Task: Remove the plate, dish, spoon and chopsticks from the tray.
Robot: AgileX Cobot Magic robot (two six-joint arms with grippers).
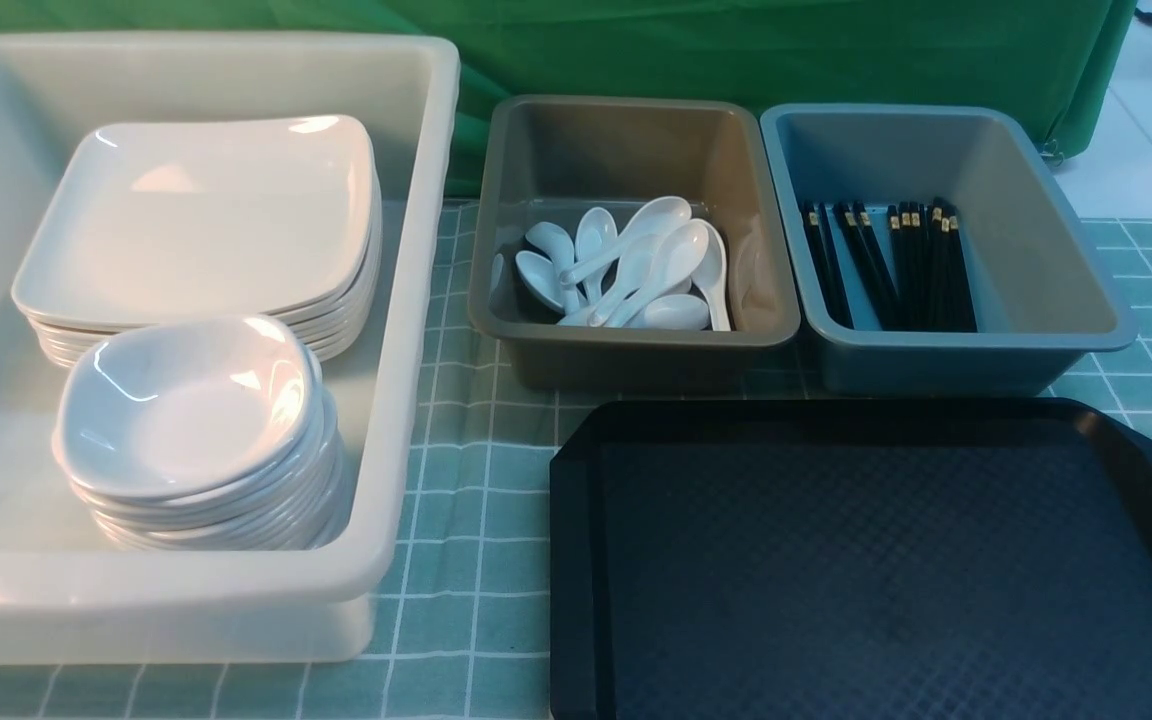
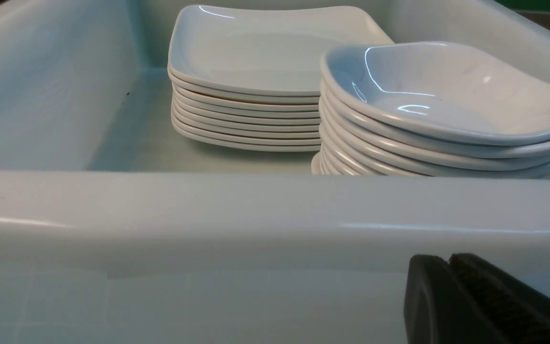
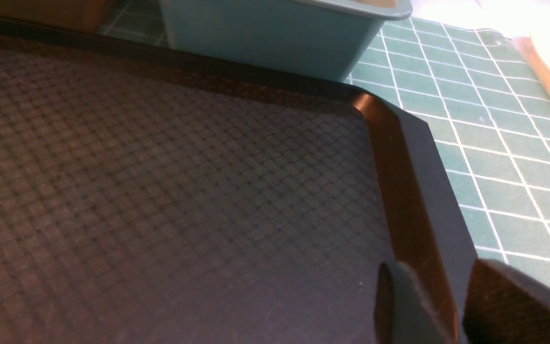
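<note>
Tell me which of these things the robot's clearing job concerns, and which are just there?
Part of the job:
tray, bare
plates and small dishes, stacked in the white tub
spoons in the brown bin
chopsticks in the blue bin

Just there:
checked cloth
green backdrop

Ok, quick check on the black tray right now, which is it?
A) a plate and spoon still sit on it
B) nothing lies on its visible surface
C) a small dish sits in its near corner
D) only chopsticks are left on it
B: in the front view the tray shows only bare diamond-textured surface, and the right wrist view shows the same, though its near edge is cut off.
</note>
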